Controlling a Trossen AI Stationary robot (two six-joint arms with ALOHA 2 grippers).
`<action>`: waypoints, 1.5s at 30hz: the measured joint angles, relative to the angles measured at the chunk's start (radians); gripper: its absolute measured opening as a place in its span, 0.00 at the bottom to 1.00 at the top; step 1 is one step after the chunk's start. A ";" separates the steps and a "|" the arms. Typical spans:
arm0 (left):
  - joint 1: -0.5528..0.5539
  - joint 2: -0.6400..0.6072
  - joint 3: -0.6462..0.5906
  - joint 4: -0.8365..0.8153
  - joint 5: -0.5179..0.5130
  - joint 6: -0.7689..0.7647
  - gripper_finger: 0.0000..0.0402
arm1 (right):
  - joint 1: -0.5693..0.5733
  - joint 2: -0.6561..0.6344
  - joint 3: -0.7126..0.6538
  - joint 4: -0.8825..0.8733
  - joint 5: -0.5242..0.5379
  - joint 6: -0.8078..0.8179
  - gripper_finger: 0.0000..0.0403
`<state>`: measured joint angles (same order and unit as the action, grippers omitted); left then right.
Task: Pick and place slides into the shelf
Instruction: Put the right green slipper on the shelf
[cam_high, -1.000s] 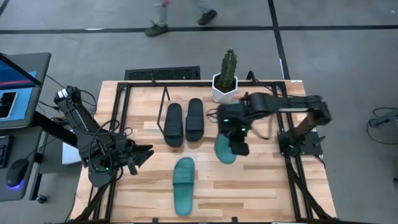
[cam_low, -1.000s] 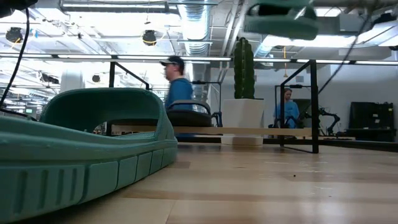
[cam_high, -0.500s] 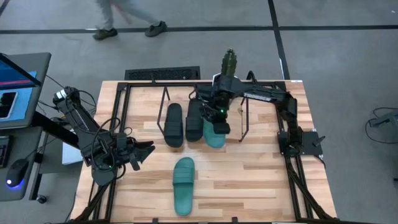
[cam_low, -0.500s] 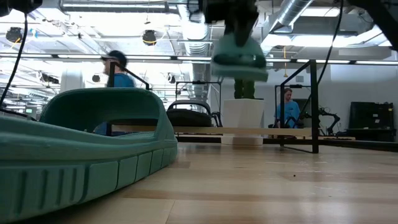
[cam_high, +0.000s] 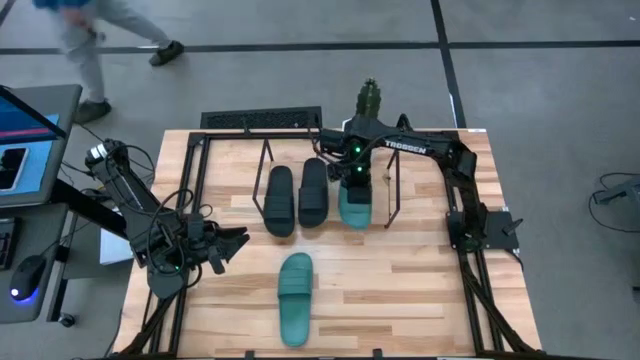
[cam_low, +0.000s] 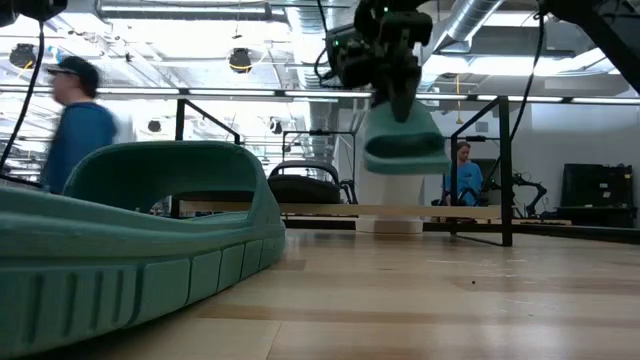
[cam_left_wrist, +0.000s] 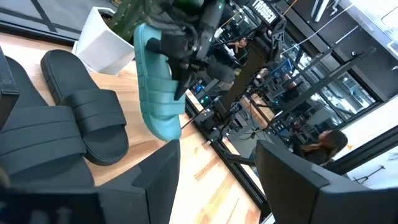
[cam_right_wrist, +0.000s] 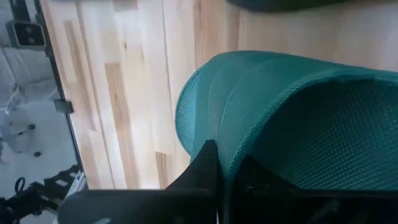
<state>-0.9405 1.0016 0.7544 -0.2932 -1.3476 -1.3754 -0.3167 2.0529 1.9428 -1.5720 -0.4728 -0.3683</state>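
My right gripper (cam_high: 353, 172) is shut on a teal slide (cam_high: 355, 204), carried over the shelf (cam_high: 390, 200), a frame of thin black rods, just right of two black slides (cam_high: 280, 200) (cam_high: 314, 190) lying side by side inside it. The low view shows that teal slide (cam_low: 405, 140) in the air under the gripper (cam_low: 390, 70). A second teal slide (cam_high: 294, 297) lies sole-down on the wood nearer the front, filling the low view's foreground (cam_low: 130, 250). My left gripper (cam_high: 236, 246) waits open at the table's left. My right gripper pinches the teal slide by its side edge, near the strap, coming from above. The slide hangs below the fingers (cam_right_wrist: 205, 168), tilted with its near end (cam_left_wrist: 166, 127) lowest, lifted clear of table and shelf.
A cactus in a white pot (cam_high: 364, 128) stands right behind the shelf, close to the right arm. The thick black rig frame (cam_high: 196, 180) borders the tabletop. Bare wood lies right of the front teal slide. A person (cam_low: 75, 120) walks past beyond the far edge.
The right gripper has carried the teal slide from right of the table's middle toward the far edge and left, to beside the black slides, turned it lengthwise like them and lowered it. The slide has stayed in its hold. The person behind has walked leftward.
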 joint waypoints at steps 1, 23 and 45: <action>0.000 0.000 0.000 0.000 0.000 0.000 0.49 | 0.001 0.001 -0.011 0.002 -0.001 -0.005 0.00; 0.000 0.000 0.000 0.015 0.000 -0.008 0.49 | 0.022 0.161 0.027 0.071 -0.083 -0.054 0.00; 0.000 0.000 0.000 0.015 0.000 -0.008 0.49 | 0.011 0.161 0.068 0.115 -0.102 -0.025 0.23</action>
<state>-0.9405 1.0019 0.7544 -0.2779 -1.3472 -1.3837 -0.3054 2.2143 2.0109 -1.4572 -0.5749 -0.3934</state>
